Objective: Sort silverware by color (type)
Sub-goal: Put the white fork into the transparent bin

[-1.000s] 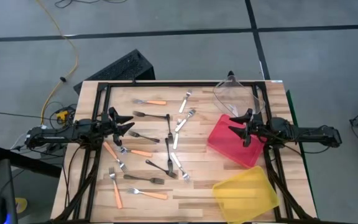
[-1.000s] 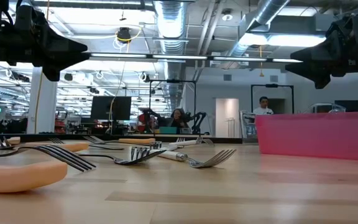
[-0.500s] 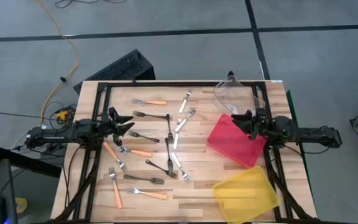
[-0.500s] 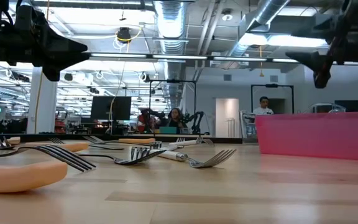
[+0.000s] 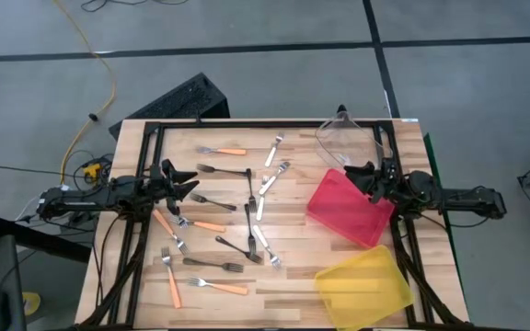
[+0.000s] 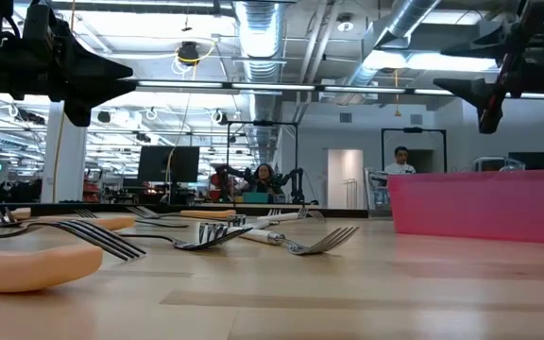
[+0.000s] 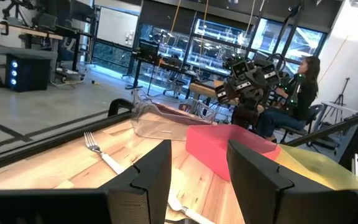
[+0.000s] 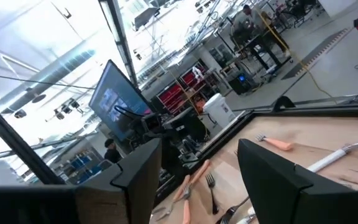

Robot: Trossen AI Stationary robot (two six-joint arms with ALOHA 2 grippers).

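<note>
My left claw waits by the forks (image 5: 233, 207).
My left claw (image 5: 191, 182) and right claw (image 5: 350, 175) are both open, holding nothing, above the table (image 5: 283, 285).

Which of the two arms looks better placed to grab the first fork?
Probably the left. Its gripper hovers, jaws open, right over the scattered forks, orange-handled ones just beside it. The right gripper hangs over the red bin, farther from any fork.

High overhead; low at tabletop level; both share red bin (image 5: 349, 210).
</note>
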